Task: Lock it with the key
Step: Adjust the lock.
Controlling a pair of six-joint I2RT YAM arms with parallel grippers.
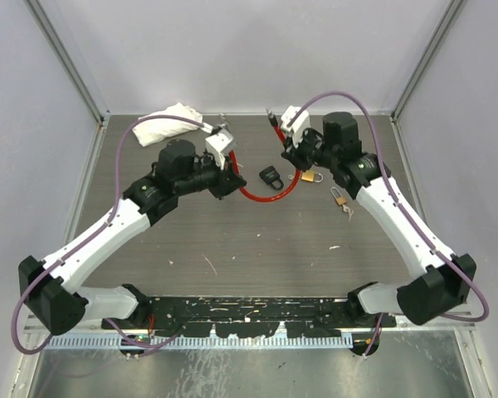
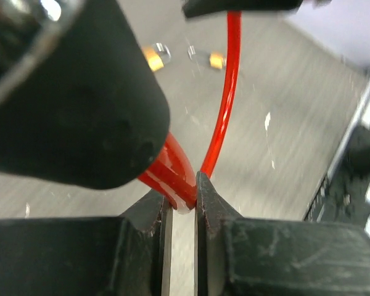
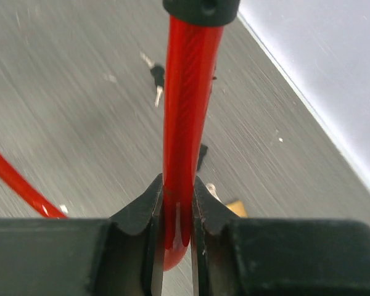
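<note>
Closest to the lens, the left tool [image 2: 184,203] pinches a fold of glossy red plastic-coated cable [image 2: 225,92] between its black fingers. The right tool [image 3: 177,197] is clamped on the same cable near its black-capped end. The cable curves between them over the middle of the grey wood-grain counter [image 1: 249,249], with a small black object [image 1: 271,176] just beside it. A brass padlock [image 1: 309,176] and a smaller brass padlock [image 1: 339,197] lie near the right tool. A crumpled white cloth [image 1: 173,120] sits far back on the left.

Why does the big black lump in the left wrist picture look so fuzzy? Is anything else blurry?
Left wrist view: the black lump sits close to the lens, so it is out of focus, and the padlocks far behind are soft too. Right wrist view: the red cable is fairly sharp with a pale shine streak, the key behind blurred. Top view: even light, all clear.
</note>
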